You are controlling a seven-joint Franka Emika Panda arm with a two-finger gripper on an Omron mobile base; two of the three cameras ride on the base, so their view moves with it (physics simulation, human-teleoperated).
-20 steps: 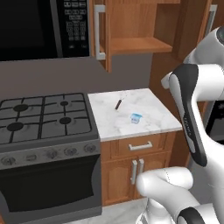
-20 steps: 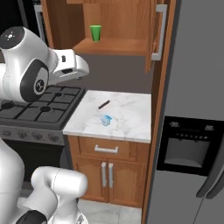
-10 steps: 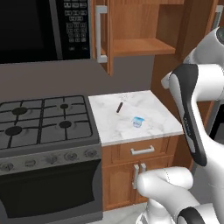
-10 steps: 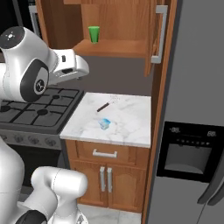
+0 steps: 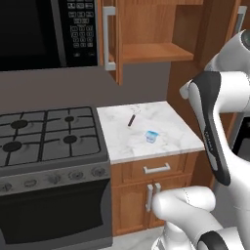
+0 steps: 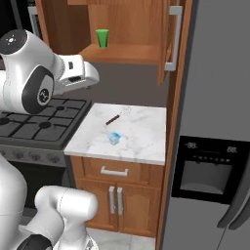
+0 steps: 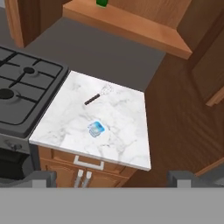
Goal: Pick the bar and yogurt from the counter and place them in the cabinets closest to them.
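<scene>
We saw the tiny pale blue and white yogurt cup (image 5: 152, 136) (image 6: 114, 138) (image 7: 96, 129) upright near the middle of the white marble counter (image 5: 166, 122) (image 6: 146, 136) (image 7: 127, 131), apart from a thin dark brown stick (image 5: 131, 120) (image 6: 113, 119) (image 7: 92, 100). The open warm-brown wooden wall cabinet (image 5: 151, 51) (image 6: 132, 51) (image 7: 131, 28) hung above. We could not tell the claw's state.

Gas stove (image 5: 46, 134); microwave (image 5: 41, 31); fridge (image 6: 215, 122); green cup (image 6: 102, 38); whisk (image 7: 98, 96).

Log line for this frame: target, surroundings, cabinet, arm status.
yogurt upright on counter, untouched | dark stick behind it | cabinet open, green cup on shelf | arm raised, not at yogurt
</scene>
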